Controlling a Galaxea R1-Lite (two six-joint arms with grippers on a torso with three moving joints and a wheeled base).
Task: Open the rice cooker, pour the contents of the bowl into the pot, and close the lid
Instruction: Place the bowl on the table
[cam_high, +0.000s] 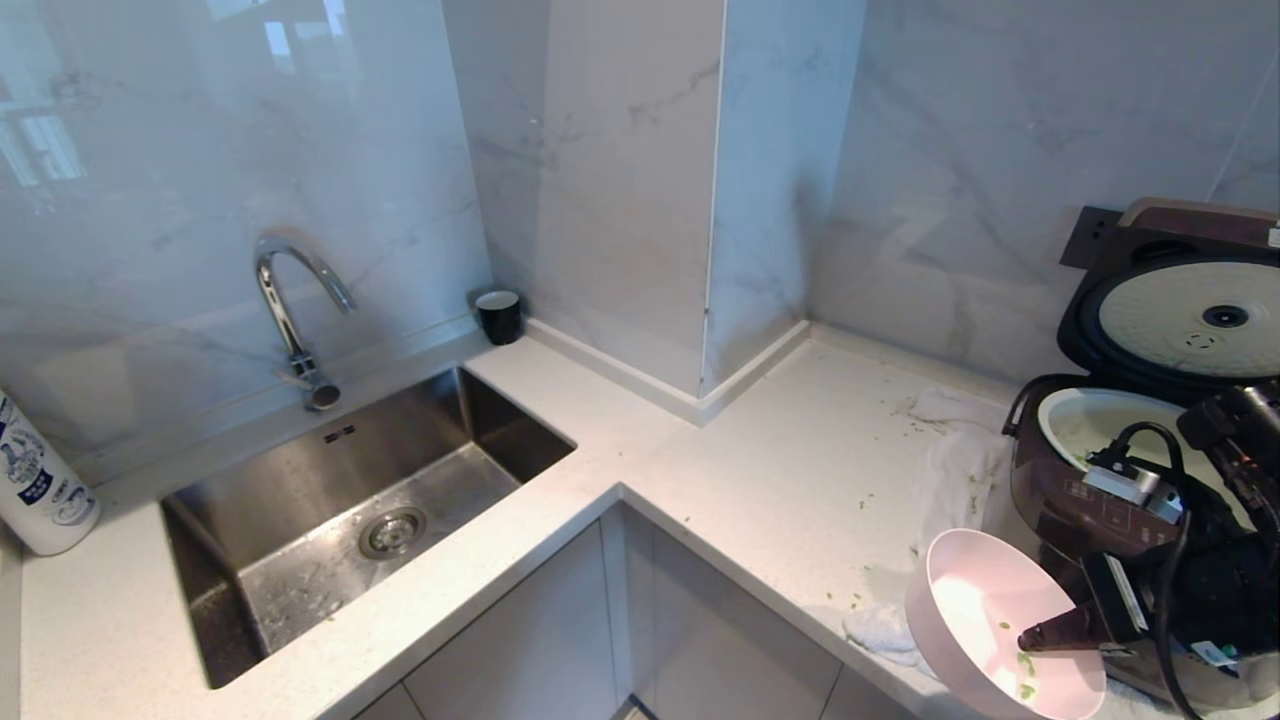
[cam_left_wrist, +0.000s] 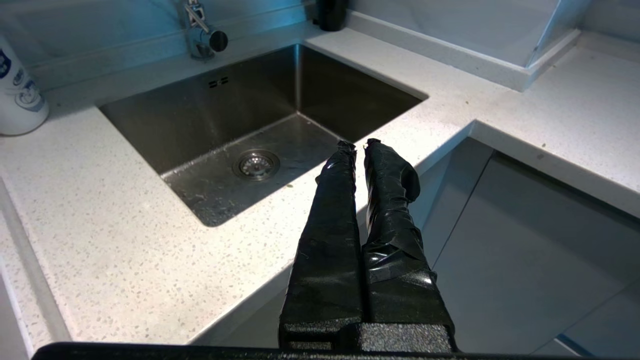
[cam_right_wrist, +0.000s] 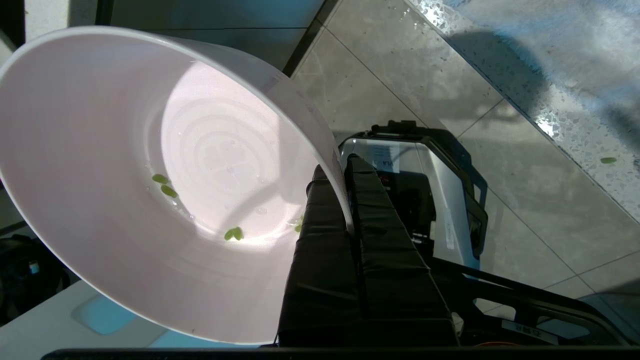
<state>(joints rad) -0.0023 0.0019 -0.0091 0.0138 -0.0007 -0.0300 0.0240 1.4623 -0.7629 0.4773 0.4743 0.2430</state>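
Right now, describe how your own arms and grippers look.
Both grippers have two long, narrow fingers wrapped in glossy, wrinkled black tape: left gripper, right gripper. The right arm is black and bulky, with looping black cables, a small silver-grey module and white labels.

A stainless steel sink (cam_high: 300, 540) with a round drain (cam_high: 392, 531) sits sunk into a white speckled bench (cam_high: 700, 480), a curved chrome tap (cam_high: 295, 310) rising behind it. A small black cup (cam_high: 498, 315) with a white rim stands in the corner against grey-veined marble wall tiles (cam_high: 620, 170). A white bottle (cam_high: 40, 480) with blue print stands at the bench's left end; a crumpled white cloth (cam_high: 950, 470) lies toward the right.
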